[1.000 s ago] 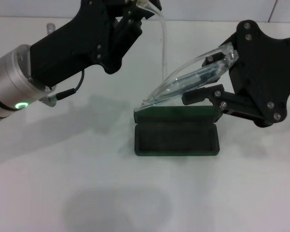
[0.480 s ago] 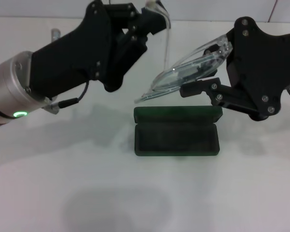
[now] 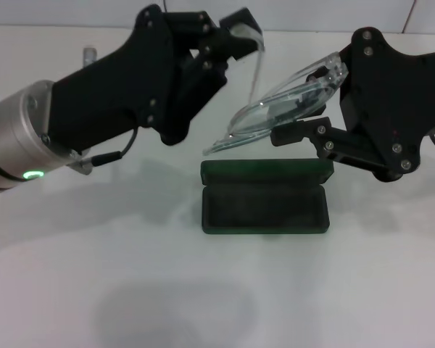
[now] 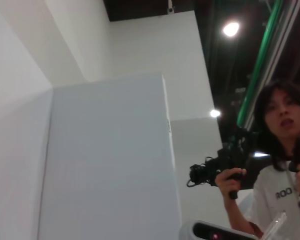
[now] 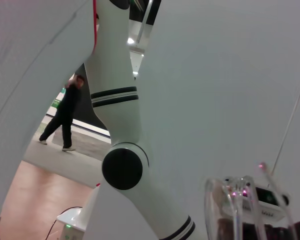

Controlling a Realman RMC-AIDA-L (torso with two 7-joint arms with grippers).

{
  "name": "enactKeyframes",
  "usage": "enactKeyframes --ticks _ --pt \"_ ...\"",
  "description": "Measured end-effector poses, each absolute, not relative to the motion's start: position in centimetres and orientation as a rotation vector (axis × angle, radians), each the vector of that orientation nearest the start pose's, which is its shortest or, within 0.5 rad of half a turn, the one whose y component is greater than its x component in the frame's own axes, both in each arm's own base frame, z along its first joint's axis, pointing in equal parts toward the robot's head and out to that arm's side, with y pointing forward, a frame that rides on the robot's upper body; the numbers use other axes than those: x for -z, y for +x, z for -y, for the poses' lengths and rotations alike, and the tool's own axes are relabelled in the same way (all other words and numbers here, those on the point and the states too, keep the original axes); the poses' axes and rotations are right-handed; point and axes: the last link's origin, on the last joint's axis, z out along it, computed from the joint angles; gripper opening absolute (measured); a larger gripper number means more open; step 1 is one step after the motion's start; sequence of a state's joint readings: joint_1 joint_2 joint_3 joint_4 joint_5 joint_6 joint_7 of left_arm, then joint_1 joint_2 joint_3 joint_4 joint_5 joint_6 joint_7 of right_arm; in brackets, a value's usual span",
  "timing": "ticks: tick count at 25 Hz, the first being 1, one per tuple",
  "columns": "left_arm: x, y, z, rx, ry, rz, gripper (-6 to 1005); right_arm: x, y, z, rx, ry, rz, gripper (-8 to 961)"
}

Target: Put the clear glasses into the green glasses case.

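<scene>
Both grippers held the clear glasses (image 3: 286, 109) above the open green glasses case (image 3: 265, 205). Since the earlier frame, the left gripper (image 3: 243, 32), clamped on one temple arm, had shifted slightly rightward. The right gripper (image 3: 315, 105) gripped the lens end. The case lay empty on the white table (image 3: 130, 290). The glasses' long axis sloped down toward the robot's left.

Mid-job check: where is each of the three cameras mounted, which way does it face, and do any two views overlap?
Head view: looks down at the table; both end effectors, left and right, hold the clear glasses above the open green glasses case.
Left wrist view: faces up and out at walls and a person; no fingers visible.
Right wrist view: faces upward at the robot's white arm.
Shared: the clear glasses.
</scene>
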State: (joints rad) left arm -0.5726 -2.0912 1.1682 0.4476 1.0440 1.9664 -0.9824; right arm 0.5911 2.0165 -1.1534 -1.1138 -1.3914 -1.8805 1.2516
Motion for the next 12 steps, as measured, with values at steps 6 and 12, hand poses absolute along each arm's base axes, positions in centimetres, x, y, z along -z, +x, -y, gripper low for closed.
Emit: enactKeyframes --ticks 6,12 --pt "-0.63 -15.4 -29.12 1.836 -2.478 -0.104 21 -5.54 9.75 -30.77 -1.184 -2.858 0.721 67" --pt "-0.41 -15.45 -28.9 1.835 -2.495 -0.1 21 -5.55 9.77 -30.8 -1.186 -2.849 0.723 68"
